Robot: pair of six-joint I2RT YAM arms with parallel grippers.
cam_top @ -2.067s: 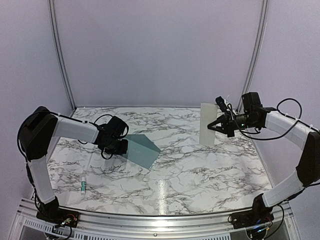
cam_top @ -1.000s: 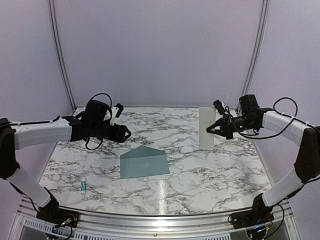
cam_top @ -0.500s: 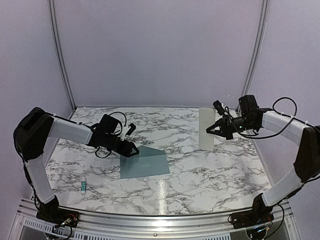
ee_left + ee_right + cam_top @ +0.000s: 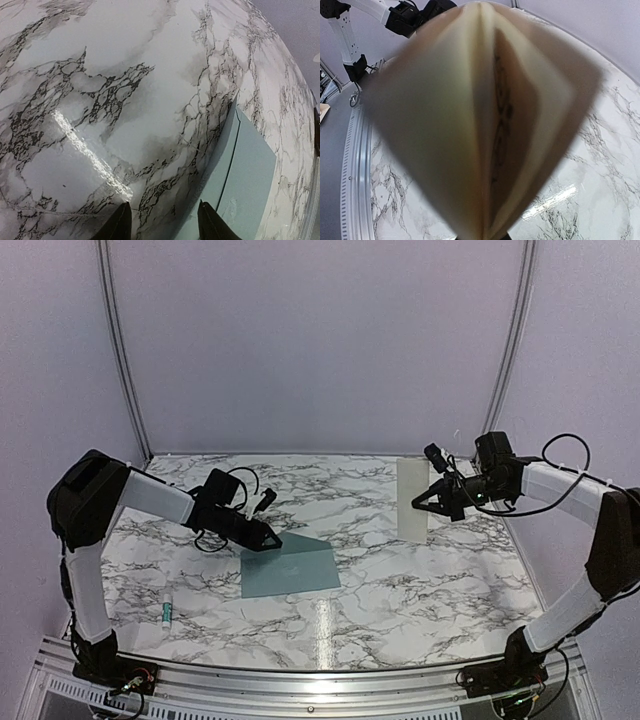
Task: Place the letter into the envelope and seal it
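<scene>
- Nearest the arm bases, a small white-green tube lies on the marble table, at the near left, well apart from everything else.
- Further in, the envelope lies flat on the table, left of centre. The left wrist view shows its flap crease and a paler strip along one edge.
- The left gripper hovers low at the envelope's far-left corner. The left wrist view shows its two fingertips spread apart with marble and the envelope's edge strip between them, the envelope edge just beside the right-hand tip; nothing is held.
- Toward the far right, the right gripper is clamped on the letter, which stands upright above the table, well apart from the envelope. The right wrist view shows the sheet bowed into a fold, filling that camera.
- Risks, as I judge them: the left fingers could skid off the flat paper and push the envelope across the smooth marble instead of lifting the flap, since the edge lies flush with the surface.
- The letter is gripped at one edge and curls freely, so it could snag on the envelope mouth, crumple, or slip when carried over.
- The right wrist camera is blocked by the sheet, so lining it up depends on the overhead view.
</scene>
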